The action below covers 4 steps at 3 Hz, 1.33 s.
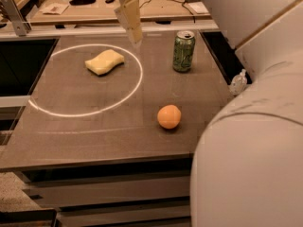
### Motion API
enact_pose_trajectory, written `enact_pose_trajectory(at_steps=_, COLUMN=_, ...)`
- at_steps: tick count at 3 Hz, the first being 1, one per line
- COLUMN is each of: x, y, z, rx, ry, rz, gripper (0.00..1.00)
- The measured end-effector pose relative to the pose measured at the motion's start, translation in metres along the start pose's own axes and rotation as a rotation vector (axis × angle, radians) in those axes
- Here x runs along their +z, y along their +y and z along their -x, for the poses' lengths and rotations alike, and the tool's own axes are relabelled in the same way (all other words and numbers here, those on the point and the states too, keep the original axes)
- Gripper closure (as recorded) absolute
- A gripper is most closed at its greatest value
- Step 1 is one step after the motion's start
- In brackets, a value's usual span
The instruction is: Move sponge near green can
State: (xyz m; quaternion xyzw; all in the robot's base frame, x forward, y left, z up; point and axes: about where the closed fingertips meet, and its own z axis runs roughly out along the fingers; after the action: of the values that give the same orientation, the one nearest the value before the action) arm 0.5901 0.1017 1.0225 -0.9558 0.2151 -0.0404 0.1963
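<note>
Over the far side of the desk (85, 131) the gripper (134, 32) hangs from the arm, pointing down above the white ring (142, 74); whether its jaws are wide or narrow cannot be told. The sponge (104, 62) lies inside the ring, its long axis running near-left to far-right. The green can (183, 51) stands upright, well apart to its right, its markings unreadable.

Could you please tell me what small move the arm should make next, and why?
Probably lower the gripper toward the sponge to grasp it. The gripper hangs above the far side of the table, beside the sponge and touching nothing, while the sponge lies inside the white ring, well apart from the green can.
</note>
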Motion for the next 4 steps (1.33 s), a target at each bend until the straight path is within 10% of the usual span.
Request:
enact_pose_trajectory(at_steps=2, x=0.007, y=0.01, z=0.045, rx=0.07, ry=-0.14, rz=-0.041, gripper=0.0)
enact_pose_trajectory(at_steps=4, x=0.02, y=-0.009, z=0.038, rx=0.237, ry=-0.083, rz=-0.157, gripper=0.0)
